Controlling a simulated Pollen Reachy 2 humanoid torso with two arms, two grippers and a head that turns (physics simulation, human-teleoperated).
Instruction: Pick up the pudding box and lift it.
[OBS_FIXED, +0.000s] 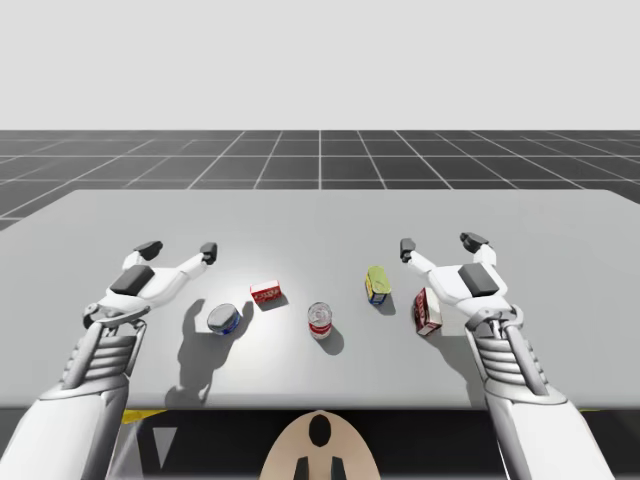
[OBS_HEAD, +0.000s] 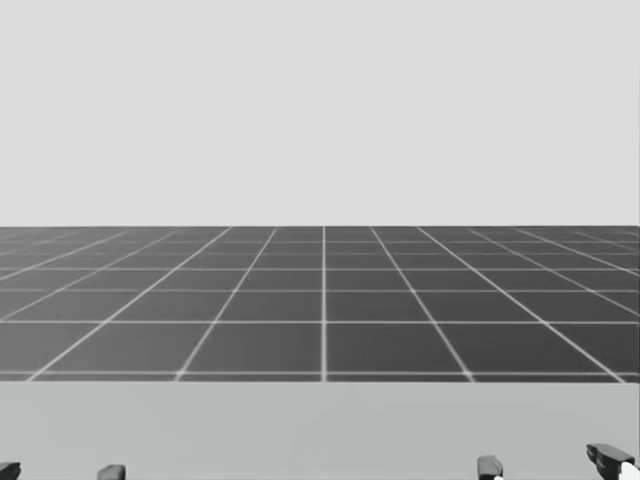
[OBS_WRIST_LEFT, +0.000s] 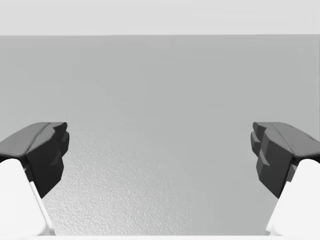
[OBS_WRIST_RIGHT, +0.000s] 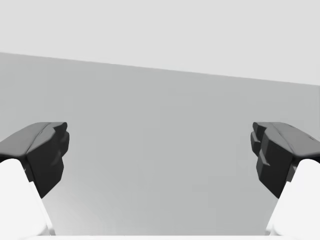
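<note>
A dark red box (OBS_FIXED: 427, 311) stands on the grey table (OBS_FIXED: 320, 215), just inboard of my right wrist. A smaller bright red box (OBS_FIXED: 266, 294) lies left of centre, nearer my left arm. My right gripper (OBS_FIXED: 439, 243) hovers open beyond and slightly right of the dark red box, nothing between its fingers (OBS_WRIST_RIGHT: 160, 150). My left gripper (OBS_FIXED: 178, 248) is open too, beyond and left of the small red box, with bare table ahead of it (OBS_WRIST_LEFT: 160, 150). In the head view the fingertips of my left gripper (OBS_HEAD: 58, 471) and right gripper (OBS_HEAD: 548, 462) poke up at the bottom edge.
A blue can (OBS_FIXED: 223, 320) stands by my left forearm. A red-and-white can (OBS_FIXED: 320, 320) is at the centre front, and a yellow-green can (OBS_FIXED: 376, 284) stands between it and the dark red box. The table's far half is bare.
</note>
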